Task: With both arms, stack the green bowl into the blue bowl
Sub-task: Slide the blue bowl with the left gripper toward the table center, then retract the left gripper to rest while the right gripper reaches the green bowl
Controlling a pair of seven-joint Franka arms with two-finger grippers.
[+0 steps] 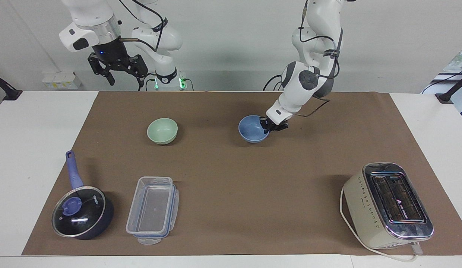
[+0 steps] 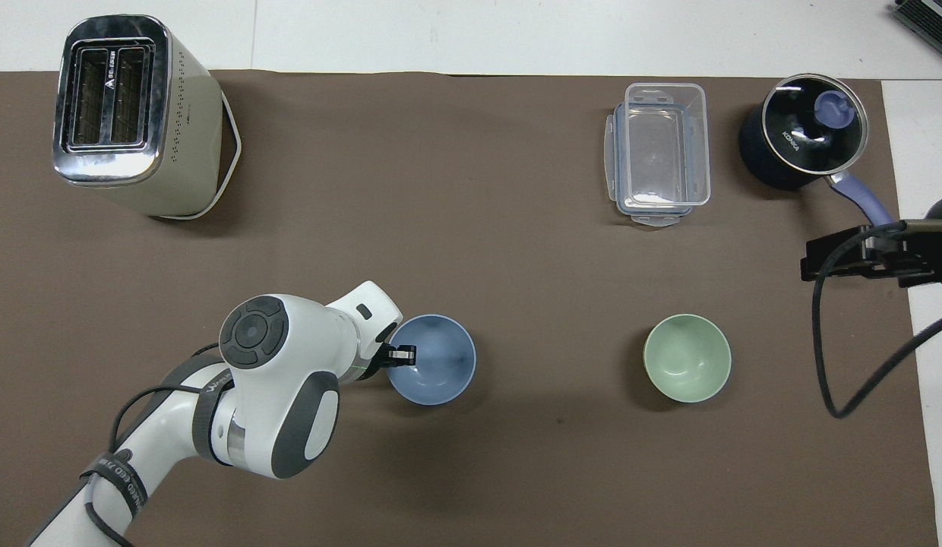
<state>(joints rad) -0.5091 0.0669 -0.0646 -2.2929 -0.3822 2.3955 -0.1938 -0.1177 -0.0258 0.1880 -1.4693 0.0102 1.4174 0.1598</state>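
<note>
brown mat point(image 1: 231, 178) over white table point(image 1: 33, 149), pale wall

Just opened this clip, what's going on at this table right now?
The left pincer grips the rim of the blue bowl, shut on it, near the middle of the brown mat. The green bowl sits alone on the mat toward the right arm's end, untouched, so nothing is stacked yet. The right pincer waits in the air, fingers spread, over the right side of the mat. A toaster, a clear container and a lidded pot stand apart, farther from the robots.
</note>
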